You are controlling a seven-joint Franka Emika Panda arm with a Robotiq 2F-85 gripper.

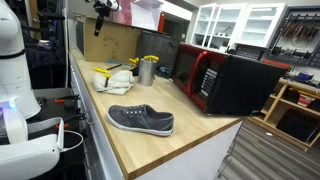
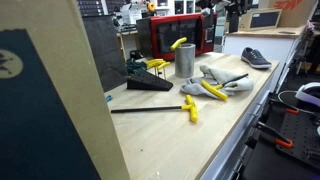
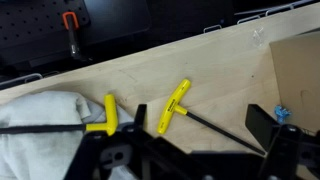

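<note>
A: Scene entry, big to small?

B: Wooden tabletop (image 1: 175, 150). Red-and-black microwave (image 1: 225, 80) at the back edge, with a cardboard box (image 1: 115, 42) at the far end. Grey shoe (image 1: 140, 120) on the near end. Mid-bench there is a crumpled white cloth (image 2: 215, 80), and a metal cup (image 2: 185, 62) with a yellow tool sticking out of it.

A: And the thing nearest the hand?

B: A yellow T-handle key (image 3: 175, 105), lying flat on bare wood between the cloth and the box. A second key (image 3: 108, 115) rests on the cloth edge, just beside the first but apart from it.

A: Which way does it lie?

B: In the wrist view it sits just ahead of the hand (image 3: 200, 150), slightly off-centre. The yellow grip runs steeply across the frame. The dark shaft runs from the grip's middle on a diagonal toward one finger, so the long axis lies skewed to the line between the fingers.

A: Hand state and pose?

B: Fingers are spread wide and hold nothing. In an exterior view the arm (image 1: 101, 10) hangs high over the far end of the tabletop, pointing down and well clear of the key.
</note>
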